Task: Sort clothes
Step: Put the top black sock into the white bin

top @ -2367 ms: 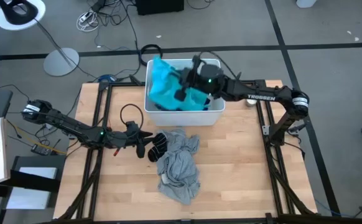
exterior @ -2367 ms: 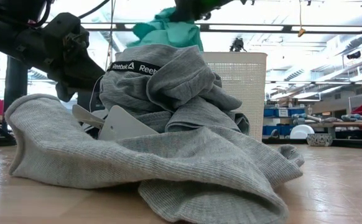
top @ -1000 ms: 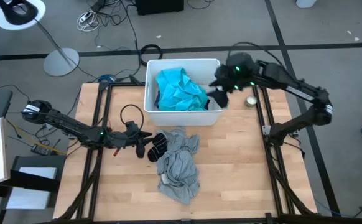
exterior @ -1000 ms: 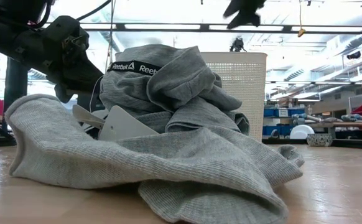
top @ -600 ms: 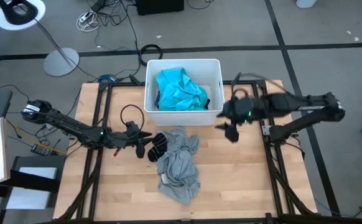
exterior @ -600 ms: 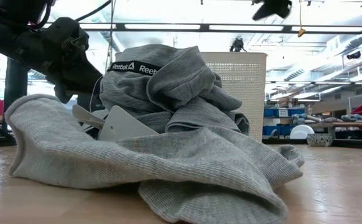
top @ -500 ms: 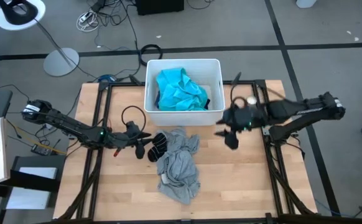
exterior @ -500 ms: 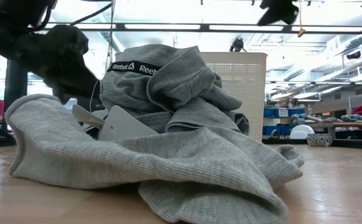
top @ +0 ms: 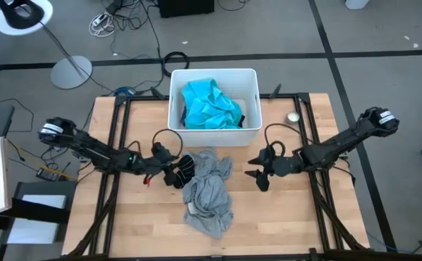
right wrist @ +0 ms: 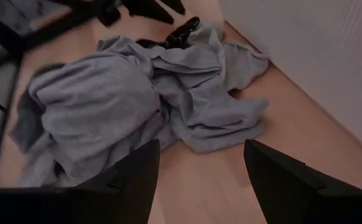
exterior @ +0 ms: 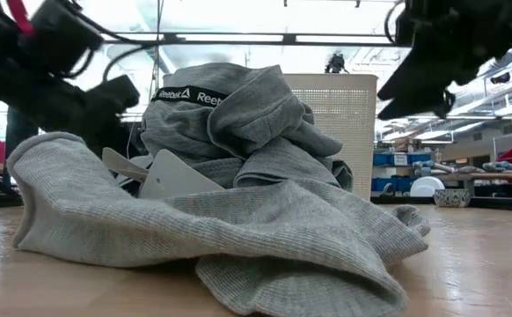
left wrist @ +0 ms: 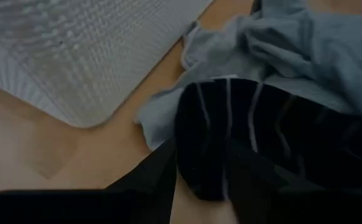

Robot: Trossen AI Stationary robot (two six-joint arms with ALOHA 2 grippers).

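Observation:
A pair of small black socks (top: 185,169) lies on the table against the left edge of the crumpled grey shirt (top: 208,193). My left gripper (top: 173,172) is open and low at the socks. Its fingers stand on either side of the striped end (left wrist: 209,152) of one sock. My right gripper (top: 259,177) is open and hangs above the table just right of the grey shirt (right wrist: 125,99), with nothing between its fingers. A turquoise garment (top: 209,106) lies in the white bin (top: 251,134), over something dark. My left gripper comes in slanting down from the table's left, one finger (left wrist: 159,177) on each side of the black sock's end. The sock lies flat, partly on the grey shirt. Whether the fingers touch it, I cannot tell.
The white bin stands at the table's far edge, in the middle. A small round object (top: 293,117) sits at the far right. Bare wood lies in front of and to the right of the shirt. In the low view the shirt (exterior: 238,202) hides most of the table.
My right gripper has swung from beside the bin's right rim toward the near edge and down, and now hangs right of the grey shirt, opened since. My left gripper has come down at the black socks. The clothes have not moved.

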